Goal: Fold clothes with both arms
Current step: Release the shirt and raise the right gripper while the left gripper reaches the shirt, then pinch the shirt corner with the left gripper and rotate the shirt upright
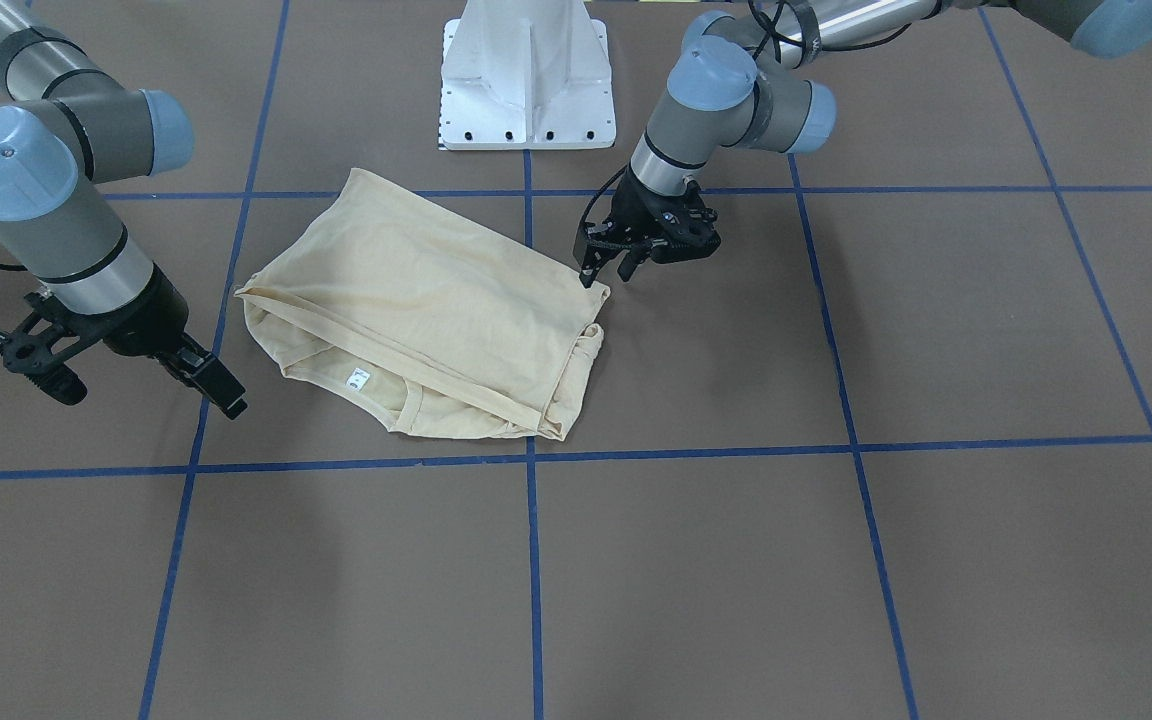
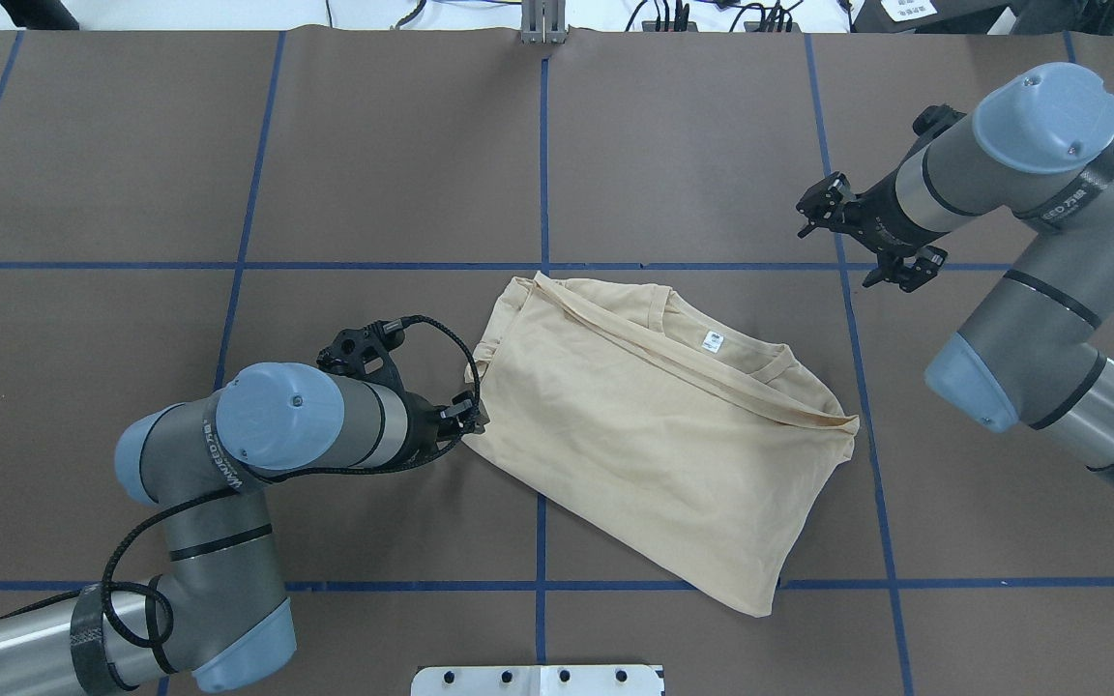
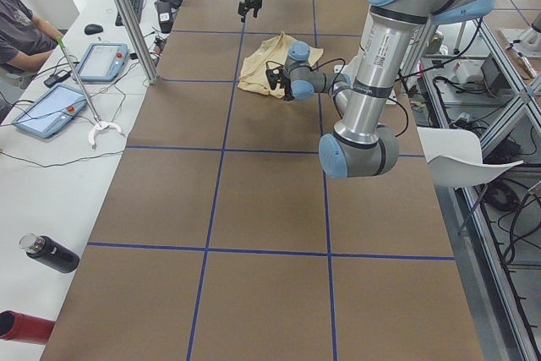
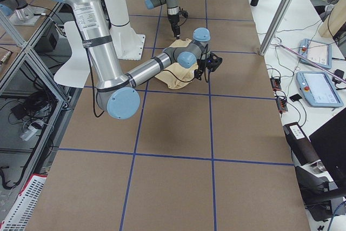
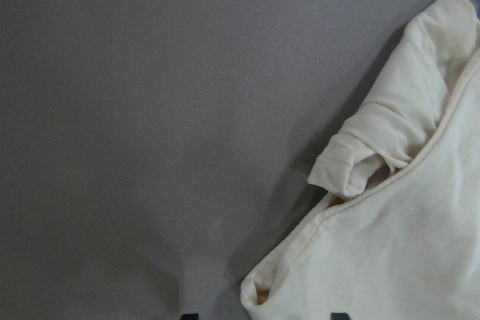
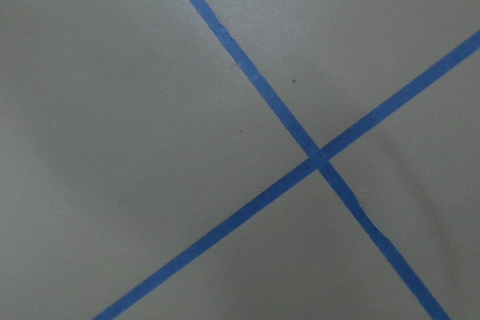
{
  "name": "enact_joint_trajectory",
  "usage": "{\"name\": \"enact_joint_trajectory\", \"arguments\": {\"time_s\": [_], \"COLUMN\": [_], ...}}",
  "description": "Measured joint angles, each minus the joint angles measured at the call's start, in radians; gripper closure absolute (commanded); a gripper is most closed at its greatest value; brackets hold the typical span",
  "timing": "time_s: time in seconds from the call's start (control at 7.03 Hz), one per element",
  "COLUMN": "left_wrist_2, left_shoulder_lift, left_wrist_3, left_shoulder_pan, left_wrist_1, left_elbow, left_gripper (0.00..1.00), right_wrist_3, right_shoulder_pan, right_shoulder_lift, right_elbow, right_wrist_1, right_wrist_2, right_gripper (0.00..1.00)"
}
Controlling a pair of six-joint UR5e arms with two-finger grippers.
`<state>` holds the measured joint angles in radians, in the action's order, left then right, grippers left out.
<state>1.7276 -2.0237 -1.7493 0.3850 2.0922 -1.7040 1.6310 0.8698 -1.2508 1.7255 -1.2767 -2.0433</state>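
The cream-yellow shirt (image 1: 426, 300) (image 2: 654, 425) lies folded in a rough rectangle at the table's middle, its neck and white label (image 2: 712, 339) showing on the far side from the robot. My left gripper (image 1: 608, 272) (image 2: 468, 418) is open and low at the shirt's corner. In the left wrist view that corner (image 5: 259, 294) sits between the two fingertips. My right gripper (image 1: 146, 395) (image 2: 835, 244) is open, holds nothing and hovers off the shirt's other side. The right wrist view shows only bare table.
The brown table carries a grid of blue tape lines, with a crossing (image 6: 319, 159) under the right gripper. The white pedestal base (image 1: 528, 80) stands at the robot's edge behind the shirt. A side bench with tablets (image 3: 46, 112) and a seated person (image 3: 21, 35) runs along the table.
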Motion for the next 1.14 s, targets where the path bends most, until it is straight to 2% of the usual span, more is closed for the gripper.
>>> {"name": "enact_joint_trajectory", "arguments": {"time_s": [0.43,0.57,1.0,1.14], "left_wrist_2": [0.001,0.001,0.001,0.001], "left_shoulder_lift": [-0.001,-0.001,-0.004,-0.005], "left_wrist_3": [-0.001,-0.001,0.0,0.001], "left_shoulder_pan": [0.0,0.0,0.0,0.0], "left_wrist_1": [0.0,0.0,0.0,0.0], "left_elbow": [0.005,0.005,0.006,0.006], "left_gripper": [0.52,0.61,1.0,1.0], "right_wrist_3": [-0.001,-0.001,0.0,0.0], "right_shoulder_pan": [0.0,0.0,0.0,0.0], "right_shoulder_lift": [0.003,0.006,0.008,0.008], "right_elbow": [-0.008,-0.008,-0.011,-0.013], "right_wrist_1": [0.0,0.0,0.0,0.0], "right_wrist_2": [0.004,0.005,0.006,0.006], "right_gripper": [0.0,0.0,0.0,0.0]}}
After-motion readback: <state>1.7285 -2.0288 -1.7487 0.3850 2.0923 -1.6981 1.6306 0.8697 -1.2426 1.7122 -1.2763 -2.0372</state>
